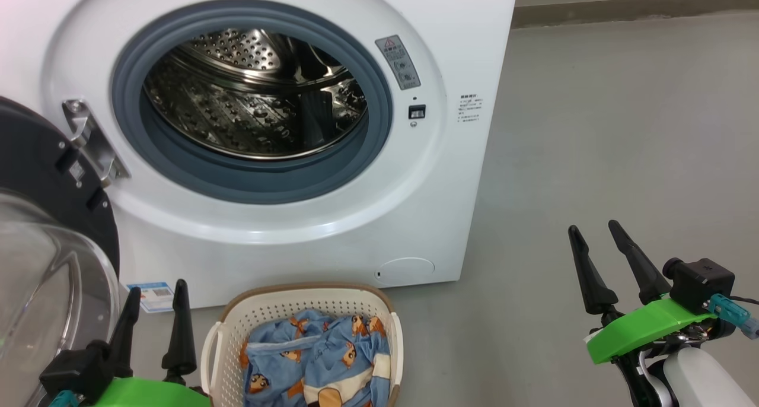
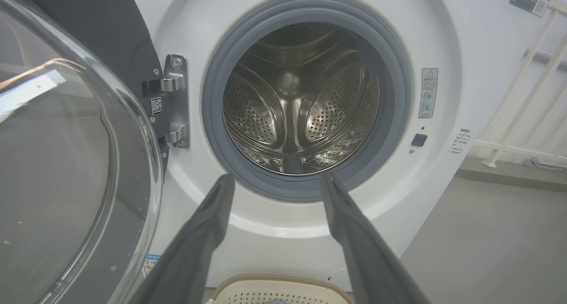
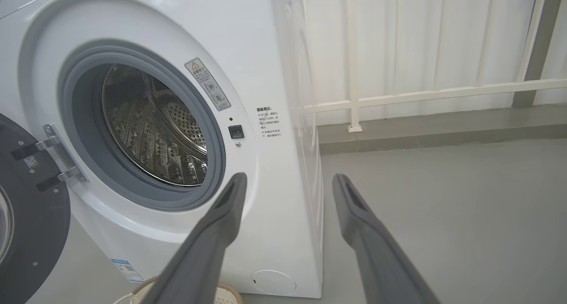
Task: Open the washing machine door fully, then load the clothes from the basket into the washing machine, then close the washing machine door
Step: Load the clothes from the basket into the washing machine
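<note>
The white washing machine (image 1: pixel 450 175) stands with its steel drum (image 1: pixel 255 92) bare and nothing inside. Its door (image 1: pixel 41 175) is swung wide to the left, the clear glass bowl (image 1: pixel 53 288) facing me; the door (image 2: pixel 66 162) and drum (image 2: pixel 301 100) also show in the left wrist view, and the door (image 3: pixel 31 224) in the right wrist view. On the floor in front sits the cream basket (image 1: pixel 228 336) holding the blue printed clothes (image 1: pixel 320 353). My left gripper (image 1: pixel 155 291) hangs open just left of the basket. My right gripper (image 1: pixel 595 229) is open over bare floor to the right.
Grey floor (image 1: pixel 622 128) stretches to the right of the machine. A white railing (image 3: pixel 443 93) and pale curtain stand behind it. The open door takes up the space at the left.
</note>
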Tool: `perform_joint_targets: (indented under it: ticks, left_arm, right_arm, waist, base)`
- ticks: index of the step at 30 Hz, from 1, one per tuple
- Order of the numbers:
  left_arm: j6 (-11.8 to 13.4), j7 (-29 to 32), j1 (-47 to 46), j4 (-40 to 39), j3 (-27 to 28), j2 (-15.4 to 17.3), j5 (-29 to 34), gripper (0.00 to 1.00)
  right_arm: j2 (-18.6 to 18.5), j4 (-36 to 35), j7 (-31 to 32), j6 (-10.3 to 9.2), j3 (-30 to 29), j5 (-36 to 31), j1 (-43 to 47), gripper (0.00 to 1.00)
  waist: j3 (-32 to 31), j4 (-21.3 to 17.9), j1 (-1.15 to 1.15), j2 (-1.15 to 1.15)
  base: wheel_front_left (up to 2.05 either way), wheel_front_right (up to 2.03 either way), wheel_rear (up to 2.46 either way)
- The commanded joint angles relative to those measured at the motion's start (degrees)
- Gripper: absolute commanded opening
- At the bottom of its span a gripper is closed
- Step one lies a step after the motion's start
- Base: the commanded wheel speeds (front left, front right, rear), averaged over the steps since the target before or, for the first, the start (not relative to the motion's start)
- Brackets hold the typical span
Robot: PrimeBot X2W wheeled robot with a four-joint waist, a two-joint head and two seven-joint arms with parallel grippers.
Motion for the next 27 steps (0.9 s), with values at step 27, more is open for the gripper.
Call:
perform_joint_targets:
  ticks: [27]
  left_arm:
    - [-0.4, -0.5, -1.5, -1.0, 2.6, 0.8, 0.8, 1.00]
  right_arm:
    - [0.0, -1.3, -0.7, 0.33, 1.3, -0.1, -1.7, 1.00]
  waist:
    - [0.2, 0.3, 0.00, 0.00]
  base:
    - [0.07, -0.07, 0.00]
